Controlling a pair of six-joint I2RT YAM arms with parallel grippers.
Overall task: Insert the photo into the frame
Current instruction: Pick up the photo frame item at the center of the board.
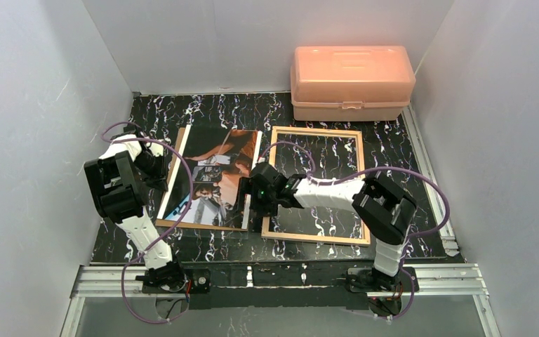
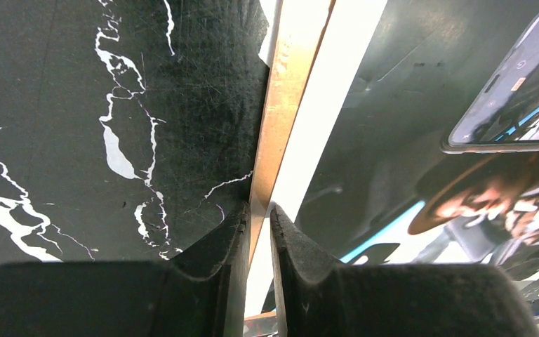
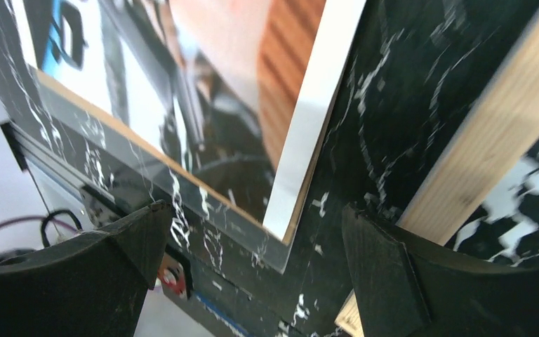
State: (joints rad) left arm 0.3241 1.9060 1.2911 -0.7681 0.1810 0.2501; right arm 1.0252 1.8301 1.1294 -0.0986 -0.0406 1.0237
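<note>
The photo (image 1: 214, 175) lies face up on a brown backing board (image 1: 198, 225) left of centre. The frame (image 1: 316, 237) lies to its right, wood side up, with marble showing through it. My left gripper (image 1: 160, 168) is at the photo's left edge. In the left wrist view its jaws (image 2: 258, 210) are closed to a narrow gap on the board's brown edge (image 2: 281, 105) and the photo's (image 2: 407, 126) white border. My right gripper (image 1: 247, 196) is wide open and empty (image 3: 253, 210) above the photo's (image 3: 224, 91) near right corner. The frame's rail (image 3: 491, 133) is beside its right finger.
A clear pane (image 3: 217, 225) sticks out from under the backing board at its near edge. An orange plastic box (image 1: 351, 81) stands at the back right. White walls close in both sides and the back. A metal rail (image 1: 267, 274) runs along the front edge.
</note>
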